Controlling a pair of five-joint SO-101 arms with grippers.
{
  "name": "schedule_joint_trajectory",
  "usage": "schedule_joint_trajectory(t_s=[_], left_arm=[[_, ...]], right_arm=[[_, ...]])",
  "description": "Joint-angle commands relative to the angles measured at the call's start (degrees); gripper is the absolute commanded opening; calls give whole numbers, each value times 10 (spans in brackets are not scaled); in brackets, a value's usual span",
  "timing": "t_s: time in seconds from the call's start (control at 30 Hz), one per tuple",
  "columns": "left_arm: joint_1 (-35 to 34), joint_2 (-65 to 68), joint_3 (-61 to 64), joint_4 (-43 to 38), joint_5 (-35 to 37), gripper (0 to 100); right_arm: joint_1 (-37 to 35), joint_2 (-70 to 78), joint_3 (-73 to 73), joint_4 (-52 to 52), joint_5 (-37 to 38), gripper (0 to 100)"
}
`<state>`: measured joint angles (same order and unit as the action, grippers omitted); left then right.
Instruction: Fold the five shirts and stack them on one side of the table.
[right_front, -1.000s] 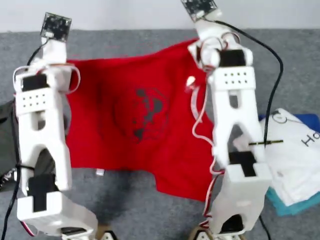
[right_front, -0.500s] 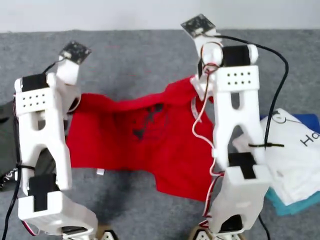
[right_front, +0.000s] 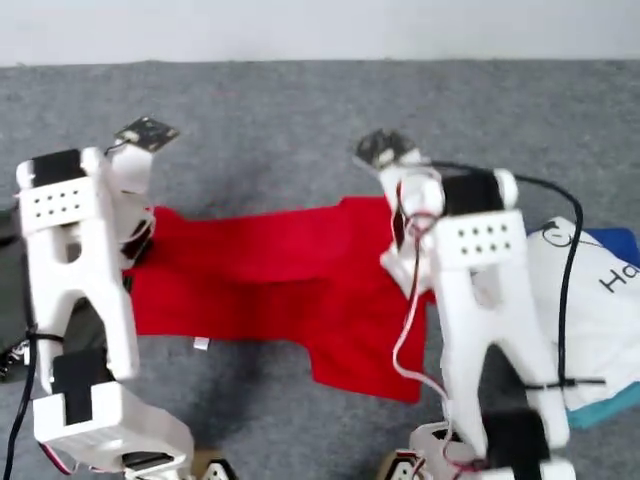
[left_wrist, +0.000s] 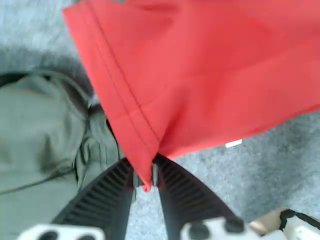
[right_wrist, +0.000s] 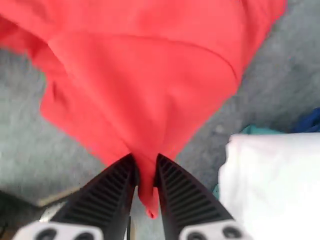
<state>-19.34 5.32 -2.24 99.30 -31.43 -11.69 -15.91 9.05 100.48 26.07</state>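
Clenched with the left pincer (left_wrist: 144, 175) on a hemmed corner of the red shirt (right_front: 290, 280), just beside a crumpled olive garment (left_wrist: 40, 135). Clenched likewise with the right pincer (right_wrist: 145, 185) on a bunched fold of the same shirt, near a white shirt (right_front: 590, 310) lying atop teal cloth (right_front: 598, 413). Spread in red across the grey bench (right_front: 300, 120) between the two arms, doubled over along the far edge, one flap reaching toward the arm bases.

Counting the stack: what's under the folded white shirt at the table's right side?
A teal fabric edge peeks out beneath the folded white shirt on its near side, and a blue fabric corner shows at its far side. Any further layers are covered.
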Motion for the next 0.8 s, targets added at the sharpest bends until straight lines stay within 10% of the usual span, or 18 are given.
schedule_joint_trajectory(t_s=[0.0,0.77], left_arm=[[-40,-24,27,14,8,13],[-47,-200,255,10,-26,13]], right_arm=[[0,-67,72,19,25,10],[-58,-197,316,19,101,10]])
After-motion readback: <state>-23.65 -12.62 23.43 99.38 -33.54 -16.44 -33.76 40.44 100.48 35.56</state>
